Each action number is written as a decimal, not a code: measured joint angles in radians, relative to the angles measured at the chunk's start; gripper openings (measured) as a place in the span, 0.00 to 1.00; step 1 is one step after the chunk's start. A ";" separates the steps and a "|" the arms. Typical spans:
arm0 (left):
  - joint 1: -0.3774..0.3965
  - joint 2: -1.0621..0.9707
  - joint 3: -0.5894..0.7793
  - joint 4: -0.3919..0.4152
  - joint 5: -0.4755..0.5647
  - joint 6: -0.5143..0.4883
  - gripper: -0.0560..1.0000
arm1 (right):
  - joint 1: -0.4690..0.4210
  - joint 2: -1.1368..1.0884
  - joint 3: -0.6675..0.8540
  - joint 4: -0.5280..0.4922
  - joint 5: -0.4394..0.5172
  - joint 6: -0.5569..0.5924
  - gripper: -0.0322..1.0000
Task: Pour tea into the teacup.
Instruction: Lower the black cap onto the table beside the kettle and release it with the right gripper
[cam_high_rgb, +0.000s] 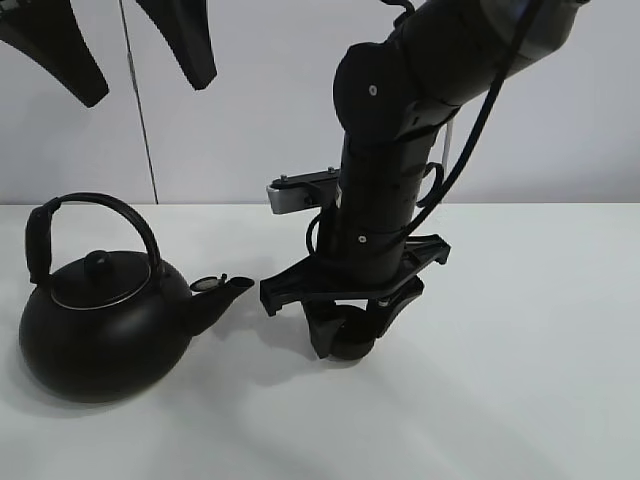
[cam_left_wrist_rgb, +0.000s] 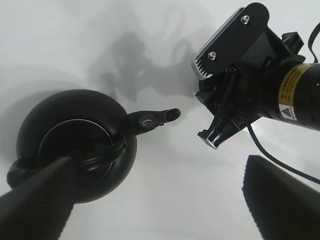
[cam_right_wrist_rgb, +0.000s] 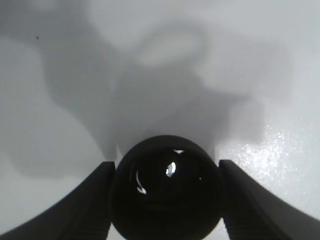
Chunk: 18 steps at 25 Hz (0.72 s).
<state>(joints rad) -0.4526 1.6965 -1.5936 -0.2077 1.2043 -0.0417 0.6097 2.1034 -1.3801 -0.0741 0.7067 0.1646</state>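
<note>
So the right gripper (cam_high_rgb: 346, 328) is sitting low on the bench (cam_high_rgb: 520, 380), with its fingers (cam_right_wrist_rgb: 95, 205) hugging the teacup (cam_right_wrist_rgb: 166, 195) from both sides. Looks like they're gripping it. The cup's sitting near the kettle (cam_high_rgb: 100, 335), just off its spout (cam_high_rgb: 226, 290). The left gripper (cam_high_rgb: 145, 88) is hanging spread wide above the kettle, holding nothing. I'm guessing we're in the cup-placing step. Next the left one's going to need to drop onto the handle (cam_high_rgb: 40, 245) and tip gently.
</note>
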 joint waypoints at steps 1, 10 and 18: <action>0.000 0.000 0.000 0.000 0.000 0.000 0.67 | 0.000 0.004 0.000 0.000 0.000 0.002 0.42; 0.000 0.000 0.000 0.000 0.000 0.000 0.67 | 0.000 0.008 -0.003 0.000 -0.001 0.012 0.42; 0.000 0.000 0.000 0.000 0.000 0.000 0.67 | 0.000 0.019 -0.026 0.000 0.033 0.023 0.63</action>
<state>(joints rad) -0.4526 1.6965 -1.5936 -0.2077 1.2043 -0.0417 0.6097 2.1227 -1.4066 -0.0741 0.7396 0.1877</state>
